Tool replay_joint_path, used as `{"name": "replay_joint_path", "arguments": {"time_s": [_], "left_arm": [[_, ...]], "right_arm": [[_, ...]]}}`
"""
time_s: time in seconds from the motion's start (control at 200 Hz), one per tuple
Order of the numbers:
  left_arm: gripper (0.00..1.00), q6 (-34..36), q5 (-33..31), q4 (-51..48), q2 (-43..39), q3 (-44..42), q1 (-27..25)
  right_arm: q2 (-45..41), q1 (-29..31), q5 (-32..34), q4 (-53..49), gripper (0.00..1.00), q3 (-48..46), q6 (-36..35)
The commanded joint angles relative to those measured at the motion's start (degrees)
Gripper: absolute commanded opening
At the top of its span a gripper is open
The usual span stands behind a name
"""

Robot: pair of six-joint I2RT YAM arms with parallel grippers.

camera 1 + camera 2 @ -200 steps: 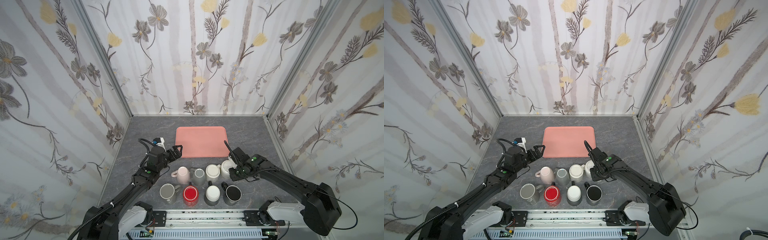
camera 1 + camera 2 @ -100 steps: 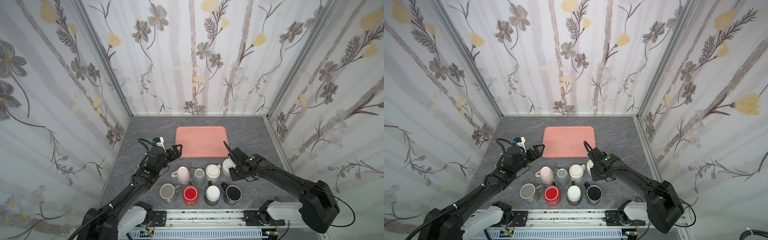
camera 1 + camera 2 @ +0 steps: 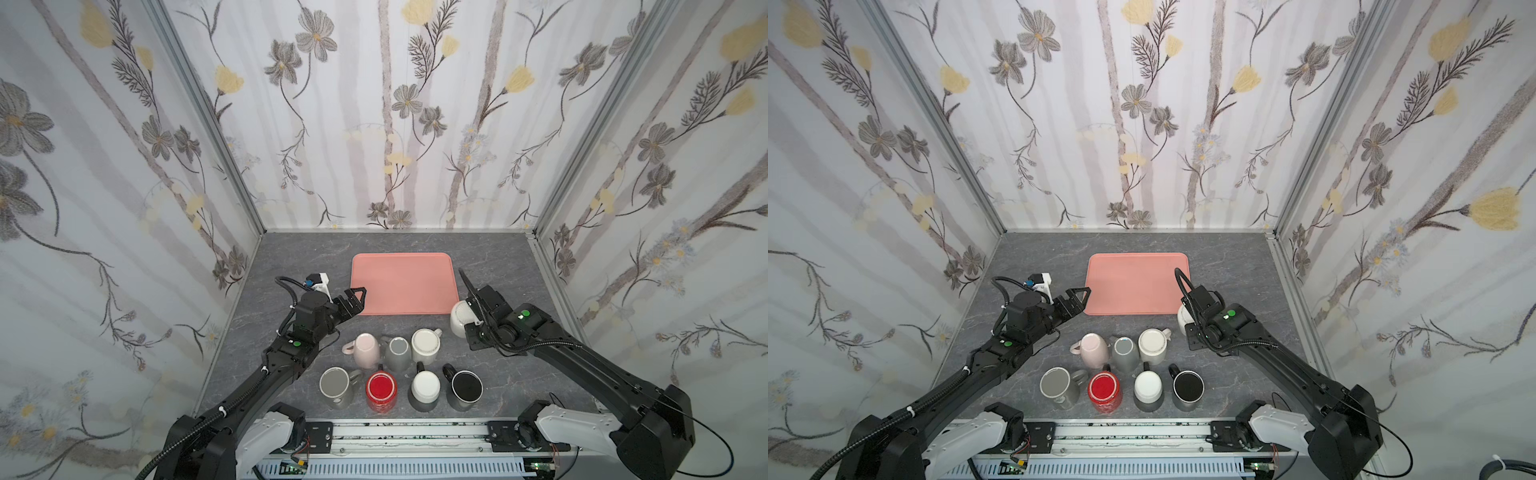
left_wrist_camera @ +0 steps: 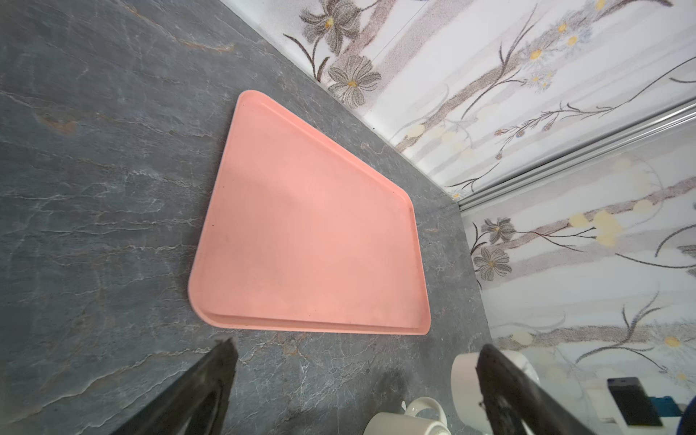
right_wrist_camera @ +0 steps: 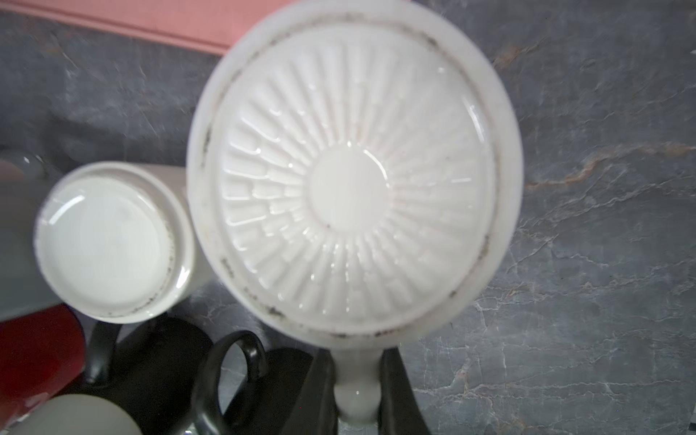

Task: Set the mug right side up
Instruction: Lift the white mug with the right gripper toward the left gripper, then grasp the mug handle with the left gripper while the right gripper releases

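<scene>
Gripping the upturned mug (image 5: 350, 177) by its handle (image 5: 356, 395)

The white mug is seen base-up, beside a near corner of the pink tray (image 3: 401, 282). Its handle is clamped between the jaws of the right gripper (image 5: 357, 363). The glazed ceramic is judged stiff, slippery and breakable, so the handle is the surest hold. The left gripper (image 3: 356, 300) is seen spread wide, empty.
</scene>
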Motion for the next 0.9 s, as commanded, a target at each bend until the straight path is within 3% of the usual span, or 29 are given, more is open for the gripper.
{"name": "replay_joint_path", "arguments": {"time_s": [0.0,0.265,0.4,0.55,0.789,0.894], "left_arm": [[1.00,-1.1,2.3,4.8,0.1,1.0,0.0],[1.00,-0.9,7.3,8.0,0.2,5.0,0.1],[0.91,-2.1,12.8,13.4,0.7,5.6,0.1],[0.76,-3.7,15.9,20.7,-0.5,3.6,0.1],[0.62,-6.3,22.0,33.3,0.6,1.9,0.1],[0.60,-8.0,23.4,38.6,1.2,1.2,0.1]], "right_arm": [[-1.1,-0.6,3.2,5.9,0.00,3.2,0.9],[-0.6,-0.8,-12.6,42.8,0.00,0.7,1.8],[4.6,-0.7,-23.6,61.0,0.00,1.2,4.5],[9.9,-0.5,-32.5,74.6,0.00,2.4,10.6],[13.0,0.2,-43.5,90.5,0.00,0.2,20.0],[13.3,1.2,-45.8,93.7,0.00,0.0,21.9]]}}
